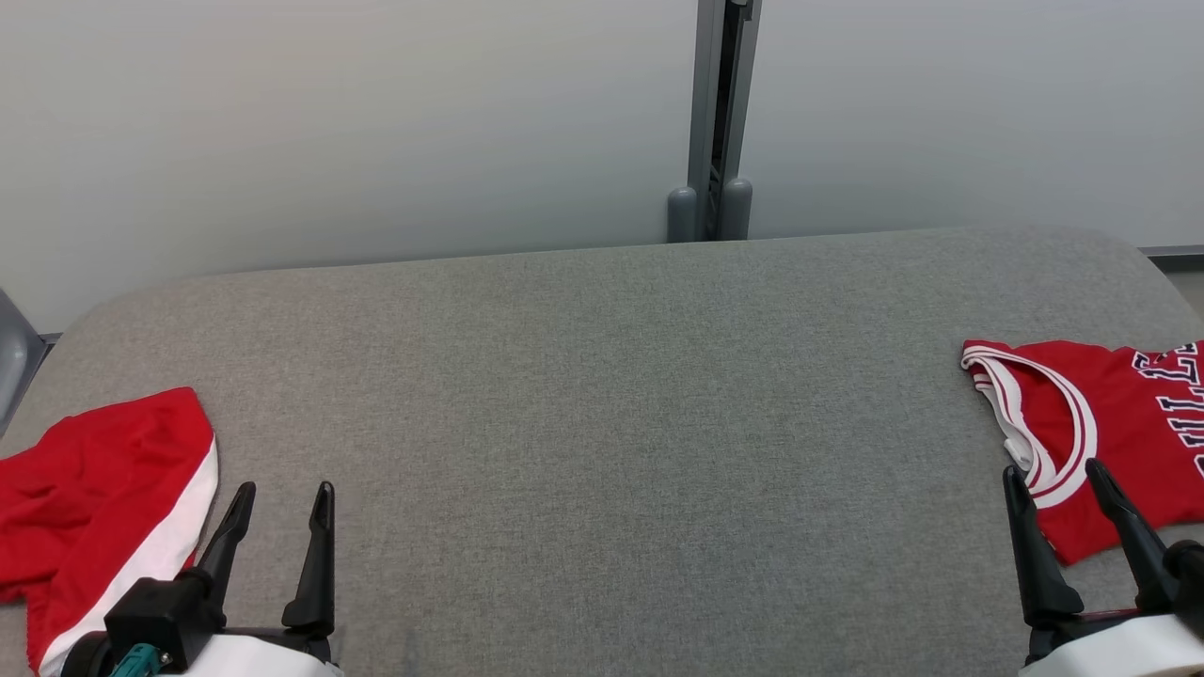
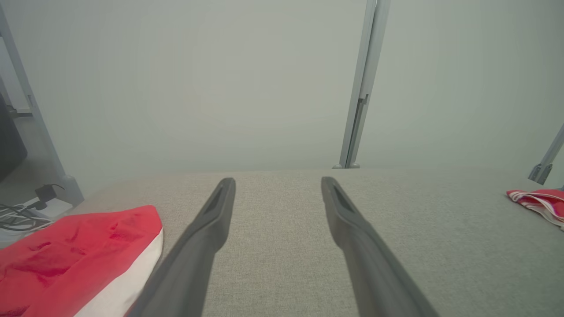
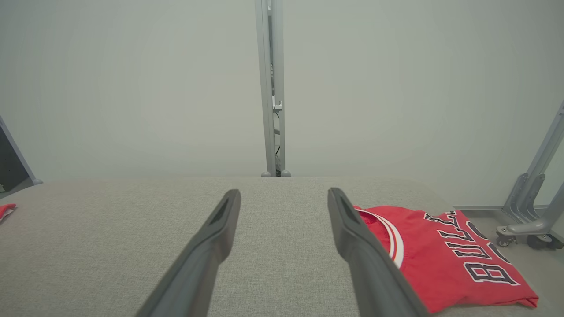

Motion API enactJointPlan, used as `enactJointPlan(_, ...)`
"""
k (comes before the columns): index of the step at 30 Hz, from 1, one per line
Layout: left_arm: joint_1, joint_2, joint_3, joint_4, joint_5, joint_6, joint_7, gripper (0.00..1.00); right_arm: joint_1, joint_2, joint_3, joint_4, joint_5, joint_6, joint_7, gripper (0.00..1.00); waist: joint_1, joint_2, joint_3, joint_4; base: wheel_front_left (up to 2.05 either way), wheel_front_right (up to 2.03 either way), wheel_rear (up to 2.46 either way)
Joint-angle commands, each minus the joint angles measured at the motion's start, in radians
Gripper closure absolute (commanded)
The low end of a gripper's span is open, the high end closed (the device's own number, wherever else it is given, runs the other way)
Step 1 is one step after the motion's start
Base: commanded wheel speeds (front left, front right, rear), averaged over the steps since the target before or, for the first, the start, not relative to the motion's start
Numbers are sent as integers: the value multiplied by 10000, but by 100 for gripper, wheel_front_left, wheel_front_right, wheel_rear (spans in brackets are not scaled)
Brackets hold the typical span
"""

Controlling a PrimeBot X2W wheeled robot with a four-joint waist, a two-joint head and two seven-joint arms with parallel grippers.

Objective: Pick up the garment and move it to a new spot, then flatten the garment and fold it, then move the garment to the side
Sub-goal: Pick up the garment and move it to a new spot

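Note:
A red garment with a white band (image 1: 103, 508) lies crumpled at the table's left edge, and it shows at the lower left of the left wrist view (image 2: 75, 259). A folded red jersey with white trim and dark lettering (image 1: 1119, 442) lies flat at the right edge, seen too in the right wrist view (image 3: 445, 259). My left gripper (image 1: 282, 498) stands open just right of the crumpled garment, holding nothing. My right gripper (image 1: 1058, 480) is open at the lower right, its fingers over the jersey's near-left corner, with nothing between them.
The grey fabric table (image 1: 602, 423) spans the head view, with a pale wall behind. A grey post (image 1: 715, 122) rises at the far edge. Cables (image 2: 22, 211) lie on the floor left of the table, and a wheeled metal stand (image 3: 528, 211) is off to the right.

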Motion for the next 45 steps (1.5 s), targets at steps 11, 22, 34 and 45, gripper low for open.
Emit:
enactJointPlan(11, -131, 115, -86, 35, -73, 31, 52, 0, 146, 34, -111, -181, -12, -3, 53, 0, 0, -1, 57, 12, 0, 0, 0)
enactJointPlan(22, -238, 169, -134, 2, -122, 68, 76, 0, 145, 46, -124, -109, 37, -3, 65, 0, 0, -1, 72, 58, 0, 0, 0)
enactJointPlan(34, -372, 133, -148, -12, -186, 133, 2, 0, 47, 46, -18, -99, 41, -3, -44, 0, 0, -1, 91, 456, 0, 0, 0)
enactJointPlan(45, -732, 111, -226, 165, -254, 53, -108, 0, -48, 40, 325, -210, 215, -3, -122, 0, 0, -1, 93, 2612, 0, 0, 0)
